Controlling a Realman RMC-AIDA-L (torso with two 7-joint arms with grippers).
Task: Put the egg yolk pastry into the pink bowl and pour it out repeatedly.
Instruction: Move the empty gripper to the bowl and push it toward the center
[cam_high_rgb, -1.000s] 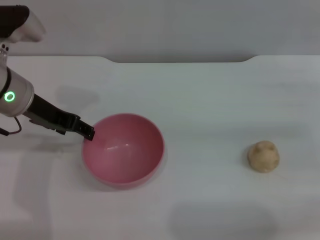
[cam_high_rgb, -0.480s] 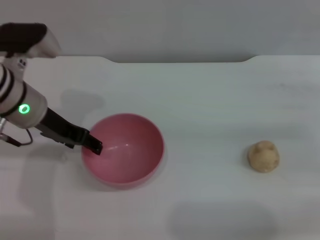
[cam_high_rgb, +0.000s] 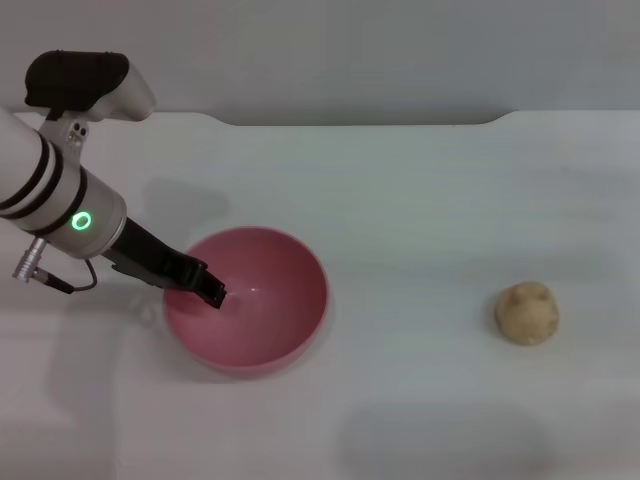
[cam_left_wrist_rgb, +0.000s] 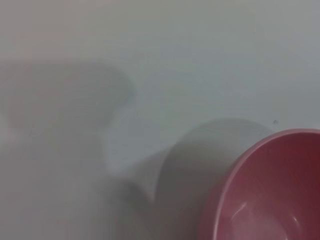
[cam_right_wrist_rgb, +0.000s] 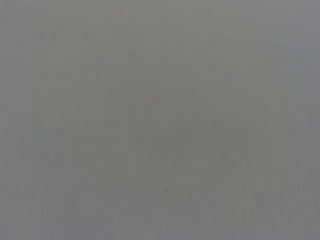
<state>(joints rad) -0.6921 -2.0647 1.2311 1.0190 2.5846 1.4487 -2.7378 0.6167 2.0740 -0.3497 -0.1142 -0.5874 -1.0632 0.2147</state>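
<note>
The pink bowl (cam_high_rgb: 290, 310) stands upright on the white table, left of the middle. It also shows in the left wrist view (cam_left_wrist_rgb: 270, 195). Nothing lies inside it. The egg yolk pastry (cam_high_rgb: 527, 313), a small tan ball, lies on the table far to the right of the bowl. My left gripper (cam_high_rgb: 208, 291) reaches in from the left, and its dark tip is over the bowl's left rim, just inside it. My right gripper is out of view, and the right wrist view shows only a plain grey surface.
The table's far edge (cam_high_rgb: 360, 120) runs across the back with a grey wall behind it. The left arm's shadow (cam_high_rgb: 175, 205) falls on the table behind the bowl.
My left arm has moved right and a little down. Its tip went from over the bowl's left rim to further in over the bowl. Bowl and pastry have not moved.
</note>
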